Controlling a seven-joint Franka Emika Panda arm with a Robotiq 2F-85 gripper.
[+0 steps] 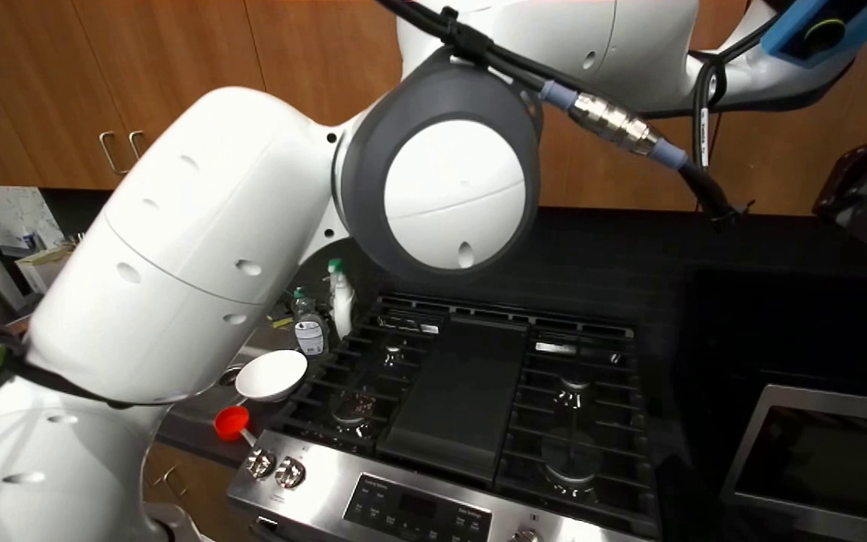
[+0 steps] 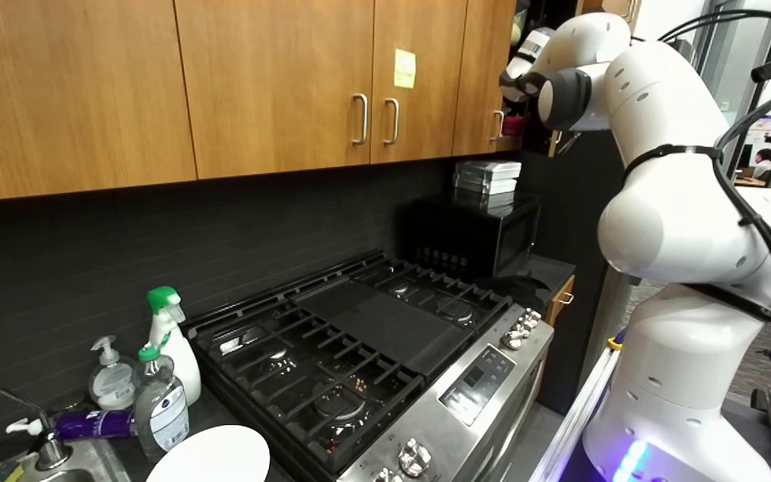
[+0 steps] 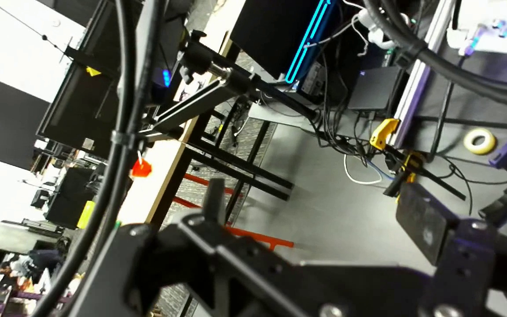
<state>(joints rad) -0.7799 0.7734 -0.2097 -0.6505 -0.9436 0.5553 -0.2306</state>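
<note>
My gripper [image 3: 319,211] is open in the wrist view. Its two black fingers stand wide apart with nothing between them. Beyond them show a grey floor [image 3: 324,176], a red frame piece [image 3: 262,237] and a yellow clamp [image 3: 383,132], all apart from the fingers. In an exterior view, dark parts of the gripper [image 1: 866,192] show at the right edge, in front of the wooden cabinets [image 1: 328,60] and above the microwave [image 1: 825,452]. In an exterior view, the hand is hidden behind the arm, beside an open upper cabinet with a red item [image 2: 512,126].
A black gas stove [image 1: 448,391] stands below the cabinets. Left of it are a white bowl [image 1: 272,375], a red measuring cup [image 1: 230,423], a soap bottle [image 1: 311,331] and a spray bottle [image 2: 175,341]. White boxes [image 2: 486,176] sit on the microwave. Cables run along the arm.
</note>
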